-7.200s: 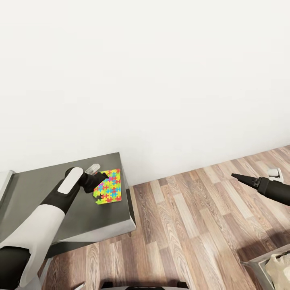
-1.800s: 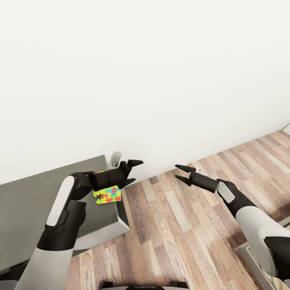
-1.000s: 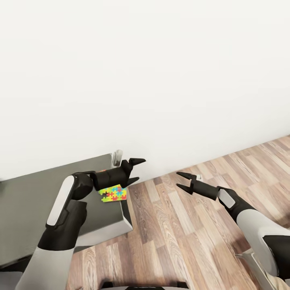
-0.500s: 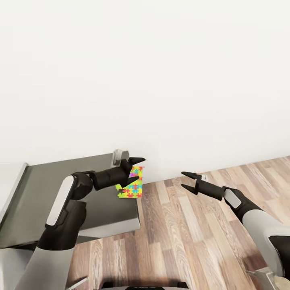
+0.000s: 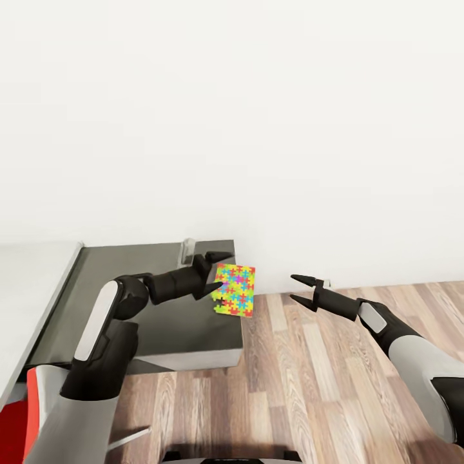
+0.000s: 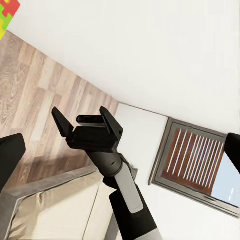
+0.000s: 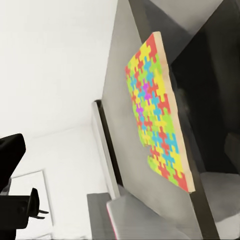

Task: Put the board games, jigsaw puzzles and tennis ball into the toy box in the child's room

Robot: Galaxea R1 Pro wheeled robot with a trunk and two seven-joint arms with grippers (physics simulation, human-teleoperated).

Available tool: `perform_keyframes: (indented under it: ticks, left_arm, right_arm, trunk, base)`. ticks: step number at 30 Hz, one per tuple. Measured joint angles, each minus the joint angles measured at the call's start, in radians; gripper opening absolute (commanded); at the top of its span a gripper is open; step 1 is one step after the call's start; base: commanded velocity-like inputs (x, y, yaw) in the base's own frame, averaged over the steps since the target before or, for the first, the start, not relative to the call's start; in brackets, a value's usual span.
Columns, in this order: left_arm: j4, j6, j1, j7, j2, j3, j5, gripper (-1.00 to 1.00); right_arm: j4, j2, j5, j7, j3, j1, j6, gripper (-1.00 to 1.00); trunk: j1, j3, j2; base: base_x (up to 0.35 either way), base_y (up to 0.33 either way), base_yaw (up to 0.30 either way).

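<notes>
I count one jigsaw puzzle (image 5: 234,289), lying by my open, empty left gripper (image 5: 216,270) at the right end of the table's (image 5: 174,322) dark section, while my right gripper (image 5: 298,289) hangs spread over the floor (image 5: 309,386).

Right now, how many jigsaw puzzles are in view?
1. The jigsaw puzzle lies on the table, in neither gripper, sticking out past the dark section's right end. A second may be out of frame.
</notes>
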Motion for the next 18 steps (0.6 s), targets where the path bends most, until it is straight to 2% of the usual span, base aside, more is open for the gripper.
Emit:
perform_keyframes:
  ticks: [7,18]
  left_arm:
    - [0.000,0.000,0.000,-0.001,-0.001,-0.003,0.000,1.00]
    - [0.000,0.000,0.000,-0.001,-0.003,-0.006,0.000,1.00]
  right_arm:
    - [-0.001,0.000,0.000,0.000,0.002,0.000,0.001,1.00]
    - [-0.001,-0.002,0.000,0.001,0.003,0.000,0.002,1.00]
  trunk:
    - [0.000,0.000,0.000]
    - [0.000,-0.001,0.000]
  base:
    - [0.000,0.000,0.102]
    - [0.000,0.000,0.021]
